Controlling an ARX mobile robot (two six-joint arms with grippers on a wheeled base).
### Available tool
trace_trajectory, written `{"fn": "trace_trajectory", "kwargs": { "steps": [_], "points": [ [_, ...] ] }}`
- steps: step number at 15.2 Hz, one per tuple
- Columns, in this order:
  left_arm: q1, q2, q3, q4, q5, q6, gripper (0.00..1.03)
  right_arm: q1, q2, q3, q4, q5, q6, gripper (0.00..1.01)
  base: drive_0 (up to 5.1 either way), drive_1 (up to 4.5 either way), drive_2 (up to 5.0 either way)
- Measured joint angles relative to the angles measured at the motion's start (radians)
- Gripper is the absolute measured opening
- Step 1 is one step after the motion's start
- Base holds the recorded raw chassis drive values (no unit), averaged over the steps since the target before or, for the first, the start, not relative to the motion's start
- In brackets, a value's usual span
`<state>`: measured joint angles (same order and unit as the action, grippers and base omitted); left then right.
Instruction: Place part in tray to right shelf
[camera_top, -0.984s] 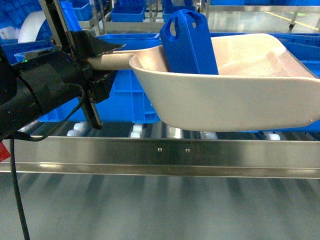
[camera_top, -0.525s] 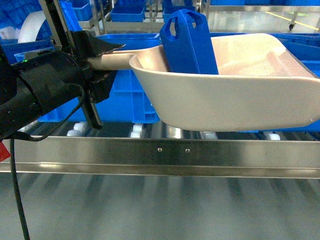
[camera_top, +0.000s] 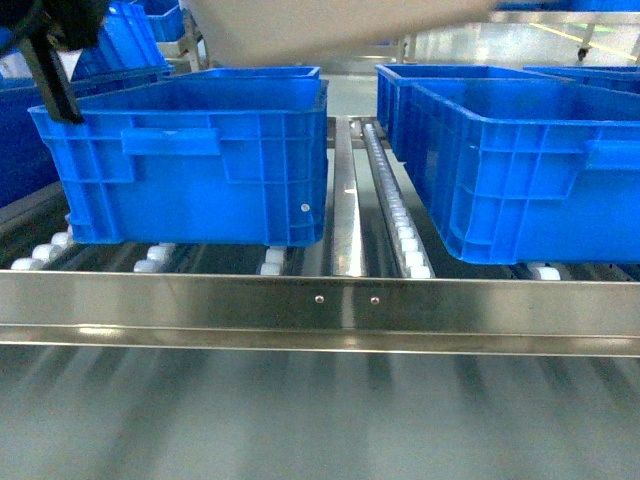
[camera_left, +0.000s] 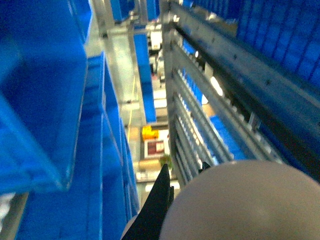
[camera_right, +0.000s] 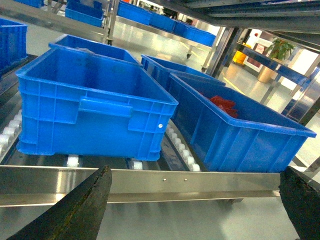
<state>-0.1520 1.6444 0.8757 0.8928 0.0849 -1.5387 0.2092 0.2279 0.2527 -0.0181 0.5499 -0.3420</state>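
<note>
Steel right shelf (camera_top: 320, 310) now unobstructed, tray (camera_top: 330, 25) lifted to top edge

Blue crates (camera_top: 190, 160) sitting on rollers, more crates (camera_top: 520, 170) right. Glossy pale floor (camera_right: 165, 40) behind, glare bouncing off. Metal racks (camera_right: 235, 15) loaded with blue bins beyond. Potted plant (camera_right: 280, 50) far right, daylight pouring in there.

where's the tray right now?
Head view: only the tray underside shows, a beige band along the top edge above the left blue crate. Left wrist view: its rounded end fills the lower right, beside the left gripper finger.
</note>
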Motion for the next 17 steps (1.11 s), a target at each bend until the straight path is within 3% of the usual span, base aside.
{"fn": "trace_trajectory", "kwargs": {
  "steps": [2, 4, 9, 12, 14, 17],
  "points": [
    [0.067, 0.029, 0.133, -0.103, -0.05, 0.006, 0.12, 0.0, 0.0, 0.0, 0.0, 0.0, 0.0, 0.98, 0.0, 0.0, 0.0],
    [0.126, 0.116, 0.255, -0.195, -0.083, 0.049, 0.12, 0.0, 0.0, 0.0, 0.0, 0.0, 0.0, 0.98, 0.0, 0.0, 0.0],
    [0.171, 0.177, 0.352, -0.227, -0.142, 0.085, 0.12, 0.0, 0.0, 0.0, 0.0, 0.0, 0.0, 0.98, 0.0, 0.0, 0.0],
    [0.225, 0.295, 0.626, -0.385, -0.195, 0.143, 0.12, 0.0, 0.0, 0.0, 0.0, 0.0, 0.0, 0.98, 0.0, 0.0, 0.0],
    [0.201, 0.386, 0.795, -0.524, -0.274, 0.244, 0.12, 0.0, 0.0, 0.0, 0.0, 0.0, 0.0, 0.98, 0.0, 0.0, 0.0],
    [0.169, 0.552, 1.078, -0.722, -0.441, 0.453, 0.12, 0.0, 0.0, 0.0, 0.0, 0.0, 0.0, 0.98, 0.0, 0.0, 0.0]
  ]
}}
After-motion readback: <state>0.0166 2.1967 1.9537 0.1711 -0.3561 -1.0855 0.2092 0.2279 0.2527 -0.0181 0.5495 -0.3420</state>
